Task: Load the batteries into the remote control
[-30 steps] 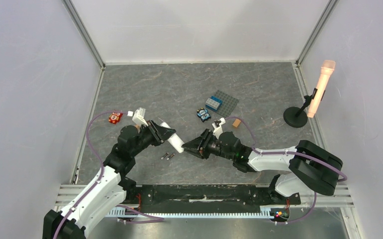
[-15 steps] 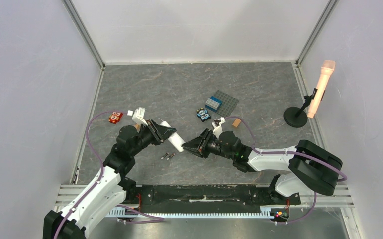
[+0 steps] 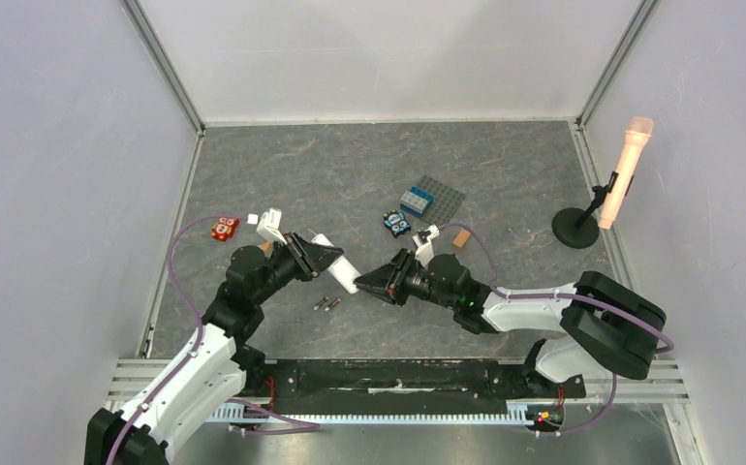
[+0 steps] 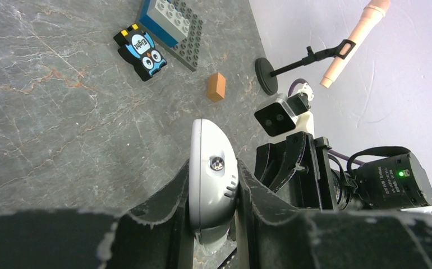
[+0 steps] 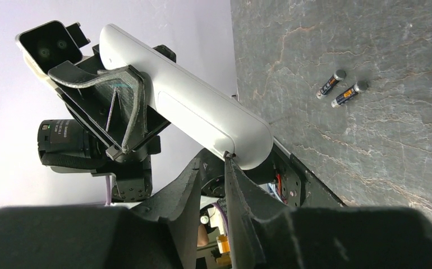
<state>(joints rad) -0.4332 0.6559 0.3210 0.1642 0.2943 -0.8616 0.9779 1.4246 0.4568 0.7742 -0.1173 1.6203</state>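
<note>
We see almost no change from half a second ago. The left gripper [image 3: 323, 258] is still clamped across the middle of the remote control [image 5: 191, 112] and holds it off the table [image 3: 369, 174]. The remote's plain back faces the right arm's camera, and its low end points to the near right.

The right gripper [image 3: 361, 283] remains at that low end, its fingers [image 5: 242, 196] drawn almost together with only a slit between them and their tips touching the remote's rounded edge. We cannot tell whether they pinch anything there. The one shift we can make out is that the white camera block on the right wrist has edged slightly toward the far side.

The batteries [image 5: 331, 84] have not moved. They lie side by side on the table, just to the near side of the remote's low end, untouched by either gripper. The orange-brown block [image 3: 461, 239] and the grey studded plate [image 3: 439, 201] sit where they were, farther back and to the right.
</note>
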